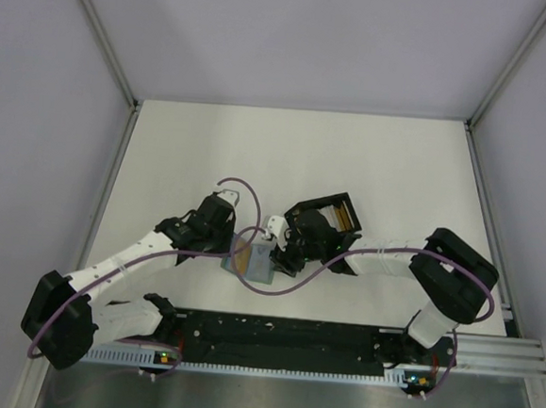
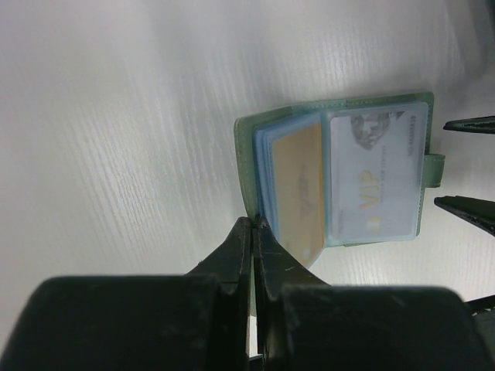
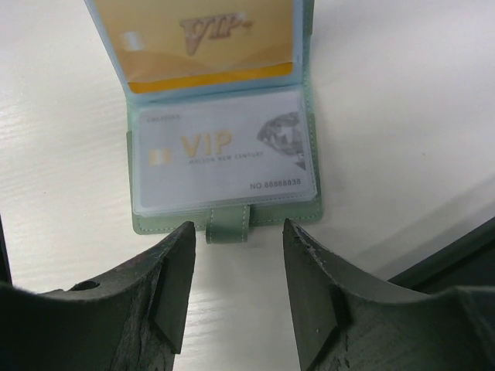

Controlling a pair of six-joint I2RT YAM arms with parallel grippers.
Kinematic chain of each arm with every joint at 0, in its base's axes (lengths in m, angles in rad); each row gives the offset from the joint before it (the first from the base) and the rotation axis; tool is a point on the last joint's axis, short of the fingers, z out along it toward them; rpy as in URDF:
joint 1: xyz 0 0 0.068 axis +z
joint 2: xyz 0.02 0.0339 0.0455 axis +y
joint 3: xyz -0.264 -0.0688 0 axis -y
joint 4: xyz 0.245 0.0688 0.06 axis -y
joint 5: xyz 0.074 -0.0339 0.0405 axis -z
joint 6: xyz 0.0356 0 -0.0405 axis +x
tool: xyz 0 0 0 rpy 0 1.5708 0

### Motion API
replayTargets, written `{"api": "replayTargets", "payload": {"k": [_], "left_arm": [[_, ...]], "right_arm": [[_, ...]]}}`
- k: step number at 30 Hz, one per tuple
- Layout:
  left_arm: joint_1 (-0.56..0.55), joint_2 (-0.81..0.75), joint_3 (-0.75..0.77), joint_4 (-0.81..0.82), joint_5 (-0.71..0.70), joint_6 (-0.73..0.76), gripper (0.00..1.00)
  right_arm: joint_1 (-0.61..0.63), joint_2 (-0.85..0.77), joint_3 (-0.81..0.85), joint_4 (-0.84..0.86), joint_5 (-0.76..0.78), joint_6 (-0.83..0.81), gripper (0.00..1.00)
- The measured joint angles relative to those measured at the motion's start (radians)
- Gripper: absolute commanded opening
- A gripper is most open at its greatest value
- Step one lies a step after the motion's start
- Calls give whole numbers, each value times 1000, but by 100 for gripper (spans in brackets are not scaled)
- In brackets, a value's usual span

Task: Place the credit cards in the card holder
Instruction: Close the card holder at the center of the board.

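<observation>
Lying open, card holder (image 3: 220,166) sits just beyond right claw (image 3: 238,247).

White card (image 3: 220,158), frame centre: gold "VIP"; lower right, number beginning "NO 8888". Orange card (image 3: 205,35), top: "VIP".

The card holder (image 1: 254,267) is laid open on the bench (image 1: 258,156), between the left gripper (image 2: 254,224) and the right gripper (image 3: 237,236). One credit card (image 3: 220,154) is seated in the half nearer the right gripper, another in the half nearer the left gripper. A box (image 1: 337,212) is placed behind the right gripper.
</observation>
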Motion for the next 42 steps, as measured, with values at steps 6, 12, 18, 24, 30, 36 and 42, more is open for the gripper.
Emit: {"api": "replayTargets", "payload": {"k": [6, 12, 18, 24, 30, 36, 42], "left_arm": [[0, 0, 0, 1, 0, 0, 0], [1, 0, 0, 2, 0, -1, 0], [3, 0, 0, 4, -2, -1, 0], [5, 0, 0, 7, -9, -12, 0], [5, 0, 0, 2, -45, -69, 0], [8, 3, 0, -1, -72, -122, 0], [11, 24, 0, 3, -72, -154, 0]], "right_arm": [[4, 3, 0, 4, -24, -11, 49], [31, 41, 2, 3, -10, -35, 48], [45, 51, 5, 25, 33, -44, 27], [47, 39, -26, 84, 71, -39, 15], [47, -63, -144, 167, 66, 0, 3], [47, -175, -188, 241, -28, 53, 0], [47, -222, -229, 323, -82, 95, 0]]}}
